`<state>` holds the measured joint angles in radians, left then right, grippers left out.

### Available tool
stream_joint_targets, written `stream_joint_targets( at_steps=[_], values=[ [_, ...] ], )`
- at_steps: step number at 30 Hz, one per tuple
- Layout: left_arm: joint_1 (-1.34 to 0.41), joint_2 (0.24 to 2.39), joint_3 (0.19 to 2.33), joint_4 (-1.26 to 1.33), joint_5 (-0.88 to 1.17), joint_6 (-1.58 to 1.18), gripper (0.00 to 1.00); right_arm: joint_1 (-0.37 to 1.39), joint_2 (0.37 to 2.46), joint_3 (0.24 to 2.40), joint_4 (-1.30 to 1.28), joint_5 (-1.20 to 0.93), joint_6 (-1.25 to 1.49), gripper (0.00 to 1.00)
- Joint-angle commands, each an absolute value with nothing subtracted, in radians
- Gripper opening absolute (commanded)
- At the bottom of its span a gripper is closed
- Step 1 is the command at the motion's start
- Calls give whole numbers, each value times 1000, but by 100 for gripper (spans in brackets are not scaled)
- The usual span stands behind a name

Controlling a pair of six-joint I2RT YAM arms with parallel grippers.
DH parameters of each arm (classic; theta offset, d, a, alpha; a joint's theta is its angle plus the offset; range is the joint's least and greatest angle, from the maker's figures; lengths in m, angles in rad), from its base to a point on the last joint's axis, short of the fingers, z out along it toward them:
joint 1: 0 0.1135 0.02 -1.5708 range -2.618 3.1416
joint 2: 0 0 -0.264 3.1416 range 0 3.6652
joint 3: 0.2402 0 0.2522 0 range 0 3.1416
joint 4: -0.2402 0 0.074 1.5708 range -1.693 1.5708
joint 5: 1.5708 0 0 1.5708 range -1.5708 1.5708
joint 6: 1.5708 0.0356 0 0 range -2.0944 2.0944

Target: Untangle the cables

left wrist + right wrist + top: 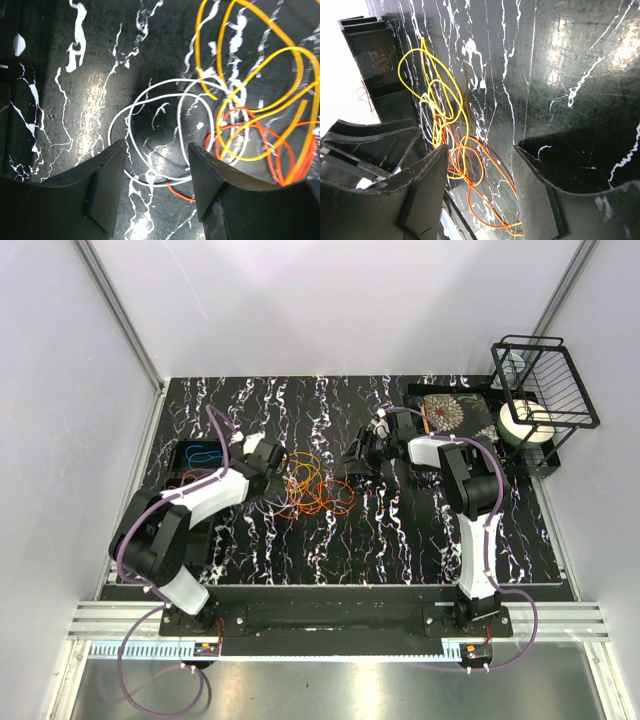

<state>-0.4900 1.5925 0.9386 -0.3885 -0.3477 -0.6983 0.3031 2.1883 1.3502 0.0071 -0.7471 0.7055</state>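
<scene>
The cables point(315, 485) are lying snarled at the middle of the table point(400, 540), slightly toward its left edge, with the left fingers point(107, 185) standing apart astride a pale loop point(145, 100) and the right fingers point(540, 185) hanging apart, empty, beside the heap. A pull on that loop is likely going to drag the yellow and orange strands point(235, 125) crossing it (tightening the knot rather than freeing it). I am spotting no readable writing anywhere.

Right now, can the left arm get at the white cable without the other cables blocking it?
Probably yes. The left fingers stand open astride the white cable, with bare table under that part of the loop. The yellow cable and orange cable cross it only off to one side.
</scene>
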Motion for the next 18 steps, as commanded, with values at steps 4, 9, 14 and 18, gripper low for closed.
stream_joint_targets(
  at_steps=[4,9,14,18],
  values=[
    [-494,1649,969,-383,-408,-748,54,318,2237,1353,-41,-684,672,60],
    [-492,1666,968,-388,-403,-769,45,318,2241,1356,-40,-686,673,60],
    [-494,1678,980,-397,-377,-765,0,318,2244,1356,-41,-686,673,60],
    [-505,1588,1055,-507,-415,-753,0,318,2244,1355,-41,-687,675,60]
  ],
)
